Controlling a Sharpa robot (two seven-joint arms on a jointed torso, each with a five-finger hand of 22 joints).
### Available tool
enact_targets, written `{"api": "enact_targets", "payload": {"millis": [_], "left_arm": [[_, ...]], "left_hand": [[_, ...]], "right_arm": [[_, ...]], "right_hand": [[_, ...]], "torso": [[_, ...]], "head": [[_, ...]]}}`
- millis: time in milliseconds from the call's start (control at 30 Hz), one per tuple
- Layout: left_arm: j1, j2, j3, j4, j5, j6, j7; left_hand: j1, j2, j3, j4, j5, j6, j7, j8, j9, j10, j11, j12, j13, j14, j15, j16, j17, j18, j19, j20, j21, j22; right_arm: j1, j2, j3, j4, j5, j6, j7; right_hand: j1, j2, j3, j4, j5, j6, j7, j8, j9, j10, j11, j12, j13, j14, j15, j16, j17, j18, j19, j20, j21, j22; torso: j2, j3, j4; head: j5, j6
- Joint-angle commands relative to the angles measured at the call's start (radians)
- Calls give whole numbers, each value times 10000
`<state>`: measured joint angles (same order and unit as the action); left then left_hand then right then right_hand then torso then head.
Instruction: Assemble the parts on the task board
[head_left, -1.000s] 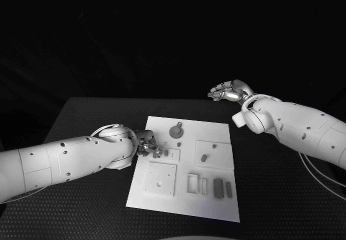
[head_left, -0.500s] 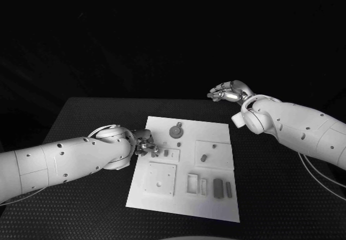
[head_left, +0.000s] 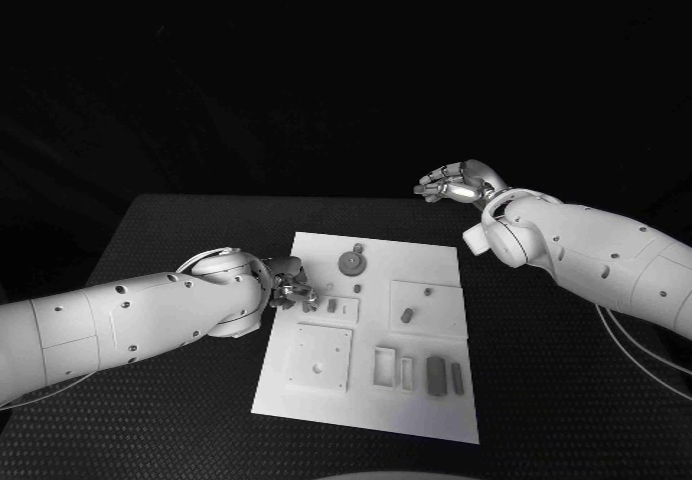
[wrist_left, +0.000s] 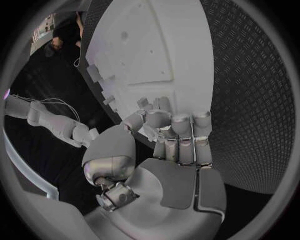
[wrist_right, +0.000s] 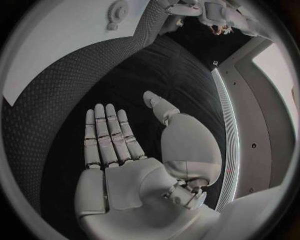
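Note:
The white task board (head_left: 430, 262) lies in the middle of the black table. On it are a round grey part (head_left: 352, 263), small grey parts (head_left: 407, 316) and two long grey parts (head_left: 436, 376) near its front. My left hand (head_left: 293, 285) hovers at the board's left edge, fingers curled in beside a small part (head_left: 332, 303). In the left wrist view the curled fingers (wrist_left: 181, 130) hide whatever is under them, with the board (wrist_left: 156, 50) beyond. My right hand (head_left: 459, 183) is raised beyond the far right corner, fingers (wrist_right: 106, 135) apart and empty. The round part (wrist_right: 117, 10) also appears in the right wrist view.
A square recessed plate (head_left: 319, 357) and a rectangular frame (head_left: 387, 366) sit in the board's near half. Black textured table (head_left: 173, 240) surrounds the board on all sides.
My left hand has barely moved at the board's edge. The right arm has not moved.

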<state>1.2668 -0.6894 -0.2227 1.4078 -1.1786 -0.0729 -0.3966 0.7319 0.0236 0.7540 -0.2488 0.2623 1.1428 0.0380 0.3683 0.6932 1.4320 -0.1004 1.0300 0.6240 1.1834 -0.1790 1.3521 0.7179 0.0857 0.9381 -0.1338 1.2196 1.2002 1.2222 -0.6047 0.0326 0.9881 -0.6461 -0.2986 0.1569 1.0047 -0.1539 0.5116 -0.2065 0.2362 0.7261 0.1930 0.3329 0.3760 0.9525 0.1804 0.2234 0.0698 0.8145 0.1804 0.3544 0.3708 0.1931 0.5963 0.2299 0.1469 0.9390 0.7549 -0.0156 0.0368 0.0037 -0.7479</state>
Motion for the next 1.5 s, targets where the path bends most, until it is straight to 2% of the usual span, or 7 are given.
{"api": "enact_targets", "payload": {"millis": [33, 467, 1067, 1500], "left_arm": [[-10, 36, 9, -33, -55, -103, 2], [-10, 72, 62, -98, -147, -59, 44], [-9, 81, 60, -126, -188, 496, -60], [-9, 83, 60, -155, -428, 451, -102]], "left_hand": [[252, 317, 27, -9, 52, 945, -558, 66, 9, -248, -287, 42, -18, 351, -396, 51, 14, 58, -14, -1416, 61, -14], [260, 315, 29, -18, 43, 938, -560, 75, 8, -252, -290, 49, -24, 355, -402, 50, 12, 62, -10, -1417, 69, -22], [268, 307, 33, -24, 31, 927, -559, 79, 5, -257, -289, 53, -30, 353, -405, 46, 8, 65, -12, -1416, 73, -30], [273, 301, 33, -27, 16, 919, -558, 84, 4, -260, -288, 58, -35, 350, -404, 44, 6, 65, -17, -1415, 76, -36]], "right_arm": [[-4, 11, 2, 3, 4, 121, 95], [-6, 17, 2, -3, 4, 128, 96], [-9, 10, 2, -5, 4, 140, 93], [-19, 1, 2, -5, 4, 140, 96]], "right_hand": [[31, 34, -58, 20, 43, -72, 192, 46, -13, -25, -23, -53, -13, -48, 3, 50, -12, -50, -91, 7, -68, 18], [29, 38, -60, 23, 45, -73, 192, 48, -17, -23, -23, -56, -12, -50, 5, 55, -19, -50, -90, 8, -77, 25], [28, 40, -61, 24, 45, -73, 193, 51, -20, -21, -23, -58, -12, -52, 6, 58, -25, -49, -89, 8, -85, 31], [24, 41, -65, 27, 45, -74, 194, 52, -22, -20, -21, -61, -12, -53, 7, 62, -30, -49, -88, 9, -91, 36]], "torso": [[2, 2, 5], [2, 4, 2], [-4, 0, 14], [1, 2, 10]], "head": [[-8, -5], [-16, -18], [-28, -49], [-25, -47]]}}
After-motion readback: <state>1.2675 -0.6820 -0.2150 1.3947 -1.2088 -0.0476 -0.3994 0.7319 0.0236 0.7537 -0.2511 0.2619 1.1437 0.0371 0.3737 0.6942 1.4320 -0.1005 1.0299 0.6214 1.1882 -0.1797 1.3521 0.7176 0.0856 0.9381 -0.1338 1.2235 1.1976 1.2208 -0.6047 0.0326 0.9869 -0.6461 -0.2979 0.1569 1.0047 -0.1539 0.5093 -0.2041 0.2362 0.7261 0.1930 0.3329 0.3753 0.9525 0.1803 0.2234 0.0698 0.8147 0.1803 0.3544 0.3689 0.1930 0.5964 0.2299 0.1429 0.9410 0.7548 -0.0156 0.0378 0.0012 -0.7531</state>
